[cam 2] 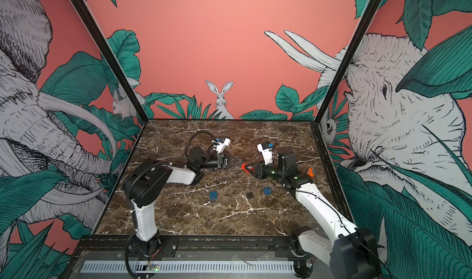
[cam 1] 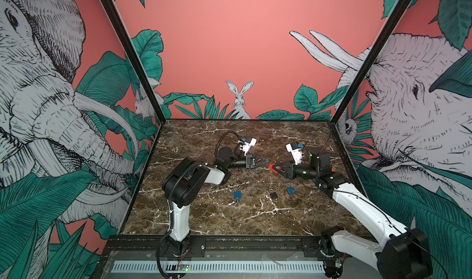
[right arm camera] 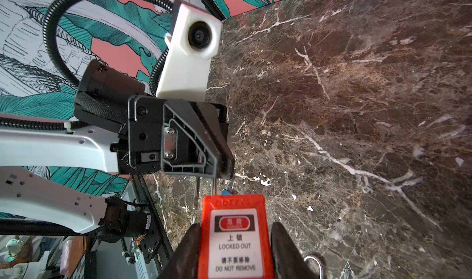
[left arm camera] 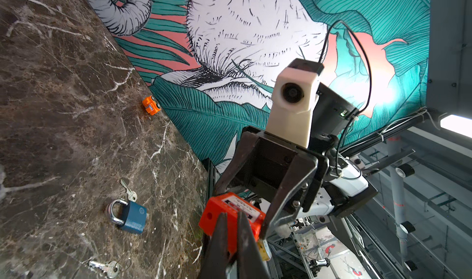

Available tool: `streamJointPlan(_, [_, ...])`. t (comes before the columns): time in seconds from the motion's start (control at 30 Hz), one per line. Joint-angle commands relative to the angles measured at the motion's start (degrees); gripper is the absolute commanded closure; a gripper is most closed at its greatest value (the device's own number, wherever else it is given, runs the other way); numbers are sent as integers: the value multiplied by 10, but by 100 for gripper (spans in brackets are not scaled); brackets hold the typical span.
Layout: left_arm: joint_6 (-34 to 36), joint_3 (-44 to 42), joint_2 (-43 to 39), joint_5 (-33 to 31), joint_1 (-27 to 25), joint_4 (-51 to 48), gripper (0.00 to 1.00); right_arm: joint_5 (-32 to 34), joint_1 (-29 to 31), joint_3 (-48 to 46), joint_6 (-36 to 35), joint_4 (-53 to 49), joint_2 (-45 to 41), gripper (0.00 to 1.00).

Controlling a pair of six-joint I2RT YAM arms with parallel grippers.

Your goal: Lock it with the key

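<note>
A red padlock (right arm camera: 235, 239) with a "LOCKED OUT" label hangs above the middle of the marble table, seen in both top views (cam 1: 272, 167) (cam 2: 245, 166). My right gripper (right arm camera: 236, 226) is opening around its body, one finger at each side. The steel shackle (right arm camera: 214, 185) stands open, its free end out beside the body. My left gripper (left arm camera: 233, 215) (cam 1: 267, 160) is shut on the shackle's bend, tip to tip with the right gripper. Two loose silver keys (left arm camera: 129, 191) (left arm camera: 108, 268) lie on the table. A yellow piece (left arm camera: 264, 251) shows under the lock; I cannot tell what it is.
Near the front of the table (cam 1: 204, 221) lie two blue padlocks (cam 1: 289, 190) (cam 1: 237, 195) and a small black padlock (cam 1: 273, 195). An orange toy car (left arm camera: 151, 106) sits by the right wall. Patterned walls enclose the table on three sides.
</note>
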Motion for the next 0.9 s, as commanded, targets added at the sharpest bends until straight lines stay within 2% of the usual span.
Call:
streamJointPlan(0.0, [-7, 8, -15, -24, 3, 33, 100, 19, -12, -1, 35, 65, -3, 55])
streamJointPlan(0.2, [-12, 7, -13, -32, 7, 33, 100, 38, -27, -6, 37, 67, -35, 46])
streamJointPlan(0.37, [-25, 5, -29, -45, 8, 30, 100, 94, -28, -5, -11, 21, -83, 45])
streamJointPlan(0.47, [-21, 1, -51, -56, 10, 11, 100, 100, -28, -10, -27, 19, -112, 46])
streamJointPlan(0.63, [37, -1, -114, -66, 10, -86, 100, 58, -28, -53, -61, 78, -179, 49])
streamJointPlan(0.87, [46, 2, -187, -83, 9, -165, 100, 32, -25, -98, -103, 167, -244, 51])
